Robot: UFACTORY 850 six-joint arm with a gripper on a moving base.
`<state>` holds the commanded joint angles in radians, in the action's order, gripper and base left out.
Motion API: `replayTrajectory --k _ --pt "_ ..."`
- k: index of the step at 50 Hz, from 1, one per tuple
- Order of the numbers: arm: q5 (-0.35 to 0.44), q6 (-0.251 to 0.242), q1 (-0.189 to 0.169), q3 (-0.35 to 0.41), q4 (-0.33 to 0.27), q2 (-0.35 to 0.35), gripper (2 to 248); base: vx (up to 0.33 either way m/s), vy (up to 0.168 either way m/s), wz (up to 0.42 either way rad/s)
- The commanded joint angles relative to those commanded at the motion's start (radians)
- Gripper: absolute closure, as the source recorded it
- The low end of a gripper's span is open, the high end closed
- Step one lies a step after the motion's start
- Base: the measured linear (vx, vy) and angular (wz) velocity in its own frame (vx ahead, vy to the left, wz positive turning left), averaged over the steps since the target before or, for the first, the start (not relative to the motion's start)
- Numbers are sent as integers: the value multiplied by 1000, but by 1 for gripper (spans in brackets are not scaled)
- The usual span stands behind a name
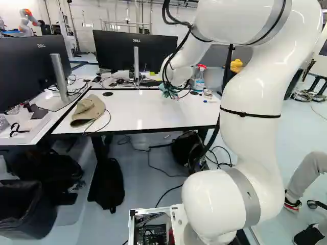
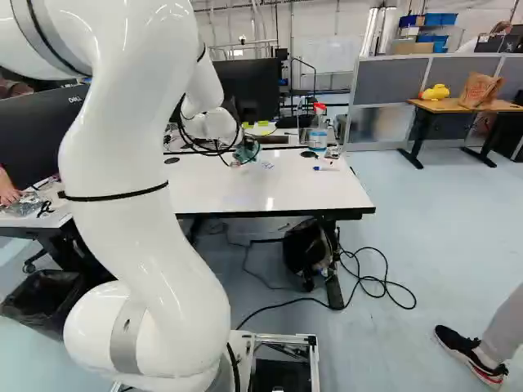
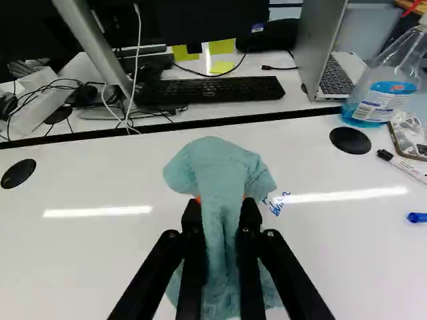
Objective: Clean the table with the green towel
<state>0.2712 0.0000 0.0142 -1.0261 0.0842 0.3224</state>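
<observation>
- Towel point(image 3: 223, 167) bunched in the end effector point(image 2: 238, 158), its two fingers a little apart and pressing the cloth from both sides.
- Loose folds spread ahead of and beneath the fingers, over the worktop point(image 3: 87, 257); contact with it is hard to judge.
- Blue scribble point(image 3: 279, 200) right beside the towel.
- Fingertips too small to read in both base views.
- Spray bottle point(image 3: 380, 97) cut off in the wrist view.

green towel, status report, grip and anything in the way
Gripper shut on green towel. Blue writing on table, right beside towel. Spray bottle and marker off to one side, could block a wide wipe.
</observation>
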Motion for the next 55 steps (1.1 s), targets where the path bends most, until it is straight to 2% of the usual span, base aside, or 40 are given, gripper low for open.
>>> replayTrajectory --k 47,55 --pt "0 0 -130 -15 0 13 197 0 0 0" --pt "0 0 -133 -16 0 13 197 0 0 0"
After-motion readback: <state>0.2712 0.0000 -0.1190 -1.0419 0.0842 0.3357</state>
